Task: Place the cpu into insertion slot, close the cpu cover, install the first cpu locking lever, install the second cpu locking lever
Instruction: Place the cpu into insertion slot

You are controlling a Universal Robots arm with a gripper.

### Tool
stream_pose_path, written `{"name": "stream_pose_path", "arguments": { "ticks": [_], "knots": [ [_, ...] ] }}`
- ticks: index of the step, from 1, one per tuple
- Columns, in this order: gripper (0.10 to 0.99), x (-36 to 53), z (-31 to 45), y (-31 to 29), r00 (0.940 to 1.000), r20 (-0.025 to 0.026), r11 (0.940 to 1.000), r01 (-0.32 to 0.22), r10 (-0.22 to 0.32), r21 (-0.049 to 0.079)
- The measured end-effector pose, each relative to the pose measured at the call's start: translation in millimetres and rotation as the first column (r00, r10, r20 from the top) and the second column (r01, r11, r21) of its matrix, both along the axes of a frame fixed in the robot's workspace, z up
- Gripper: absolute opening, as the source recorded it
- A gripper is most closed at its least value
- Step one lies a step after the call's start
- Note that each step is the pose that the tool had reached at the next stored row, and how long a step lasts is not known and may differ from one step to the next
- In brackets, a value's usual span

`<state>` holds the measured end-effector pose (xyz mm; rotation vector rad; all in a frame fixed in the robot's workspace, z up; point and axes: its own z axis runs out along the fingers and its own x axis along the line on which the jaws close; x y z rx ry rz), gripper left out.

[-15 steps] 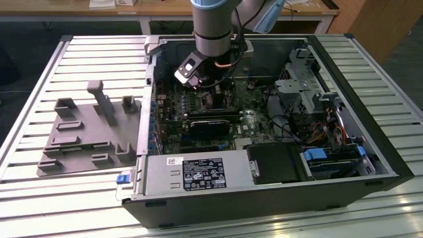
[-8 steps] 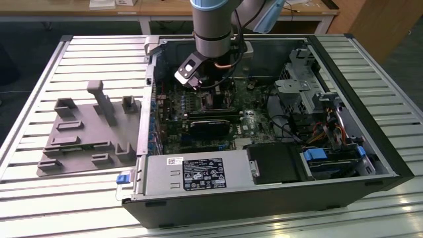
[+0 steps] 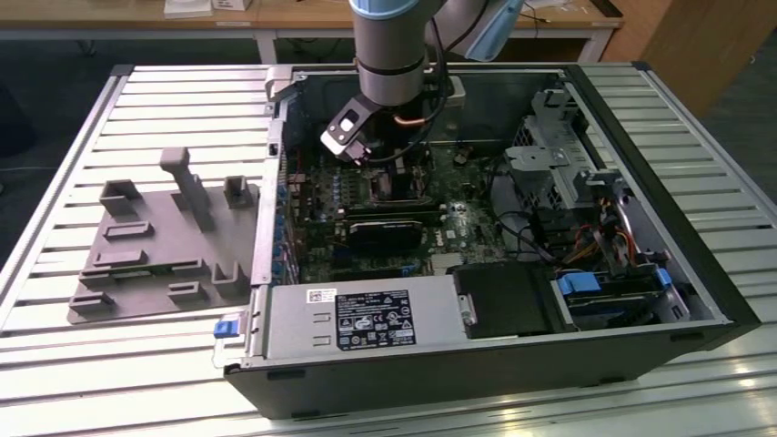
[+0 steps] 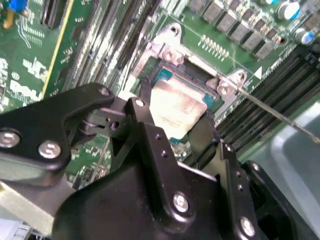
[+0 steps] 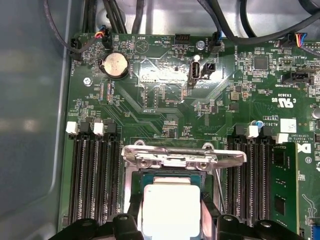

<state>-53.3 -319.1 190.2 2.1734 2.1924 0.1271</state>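
The cpu (image 5: 171, 207), a pale square chip with a green rim, lies level in or just over the insertion slot (image 5: 131, 186). In both wrist views my gripper (image 5: 171, 222) has a black finger against each of its two opposite edges, shut on it. In the second wrist view the cpu (image 4: 177, 105) sits between the fingers (image 4: 144, 97) inside the dark socket frame (image 4: 197, 75). The silver cpu cover (image 5: 170, 156) stands raised at the socket's far edge. A thin wire locking lever (image 4: 272, 112) sticks out beside the socket. In the exterior view the gripper (image 3: 391, 182) is low over the board.
Black memory slots (image 5: 92, 175) flank the socket, with a green memory module (image 5: 282, 190) in one. A black card (image 3: 388, 232), power supply (image 3: 364, 319) and drive cage (image 3: 559, 164) crowd the open case. A grey fixture block (image 3: 158, 246) lies on the slatted table.
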Motion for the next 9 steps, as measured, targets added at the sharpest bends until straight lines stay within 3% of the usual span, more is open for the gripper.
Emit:
{"name": "stream_pose_path", "arguments": {
  "ticks": [9],
  "knots": [
    [0.541,-3.5,-0.3,-0.1,1.0,0.0008,1.0,0.0,0.0,-0.002]
  ]
}}
